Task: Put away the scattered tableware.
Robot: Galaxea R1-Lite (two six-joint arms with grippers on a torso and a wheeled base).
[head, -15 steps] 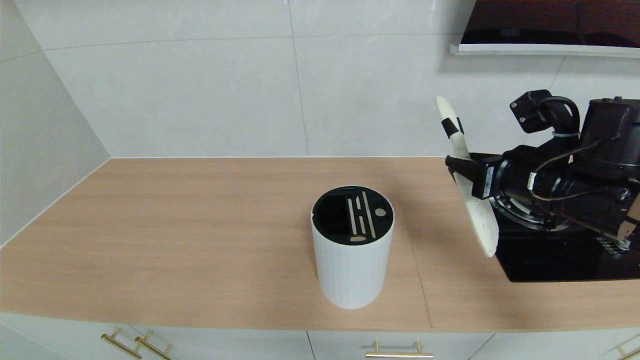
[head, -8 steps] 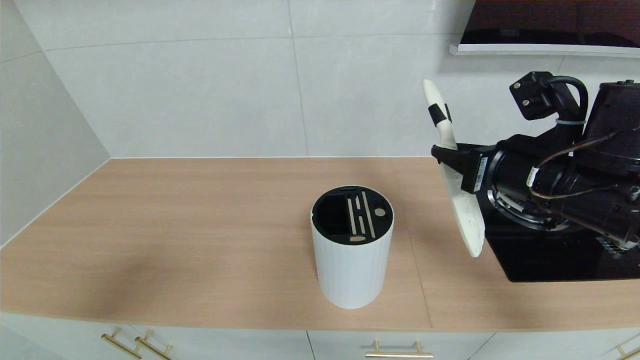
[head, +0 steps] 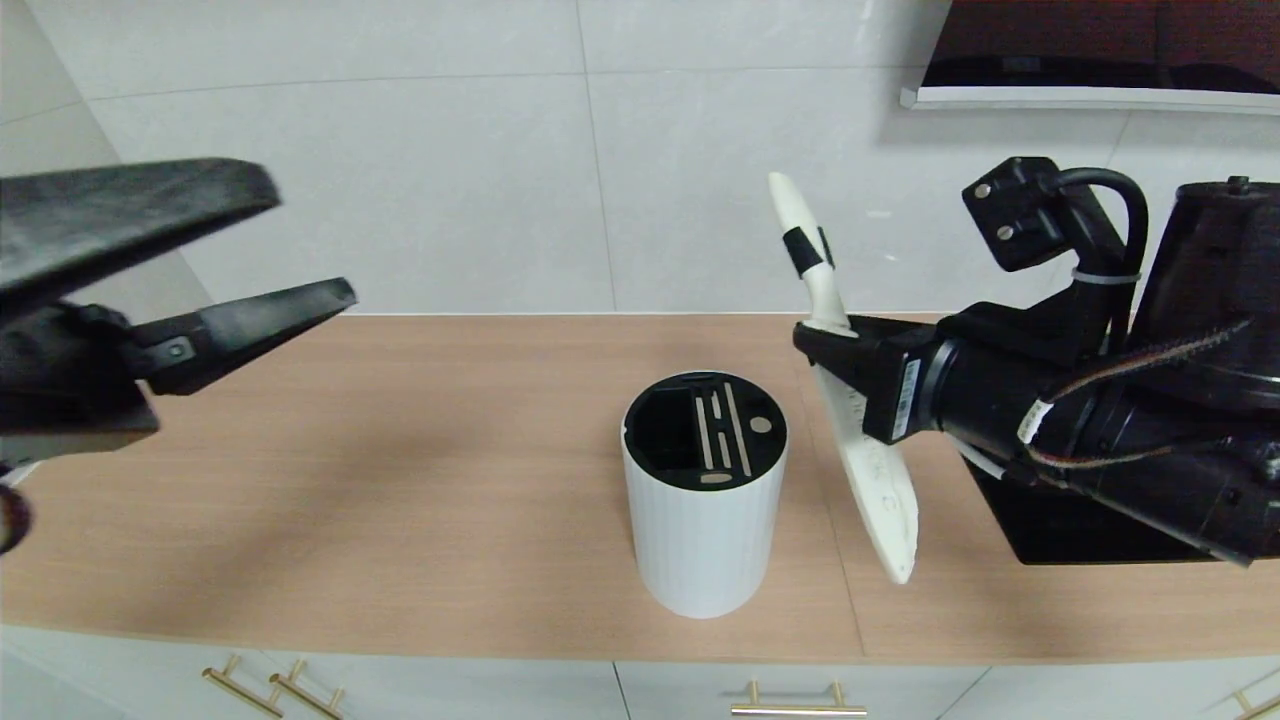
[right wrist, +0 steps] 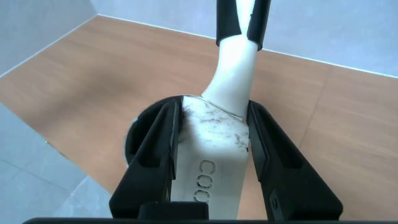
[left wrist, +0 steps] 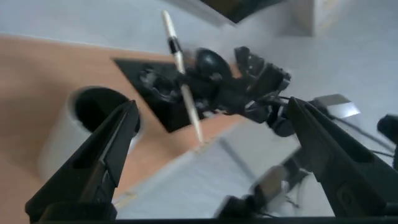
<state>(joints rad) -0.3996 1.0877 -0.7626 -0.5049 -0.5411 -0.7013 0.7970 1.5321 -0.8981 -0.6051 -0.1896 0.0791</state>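
Change vs. earlier frames: the right arm has carried the spatula leftwards, off the black hob and toward the utensil holder. The left pincer has come into the head view from the left edge.

Right pincer: clamped on the spatula where the handle meets the blade, one finger on each narrow edge (confirmed in right wrist view). The spatula is white, with a black band near the top of the handle. It is held handle up and blade down, tilted, with the handle tip leaning toward the wall. The blade tip hangs above the counter, just beside the holder's right side, with a visible gap between them.

Utensil holder: a white ribbed cylinder standing upright near the counter's front edge, roughly mid-counter. Its black top insert has one large square opening, several narrow slots and two small holes. No contents can be made out.

Left pincer: fingers wide apart, holding nothing, raised over the left part of the counter, well apart from the holder.

Background: grey tiled wall; brass drawer handles below the counter edge.
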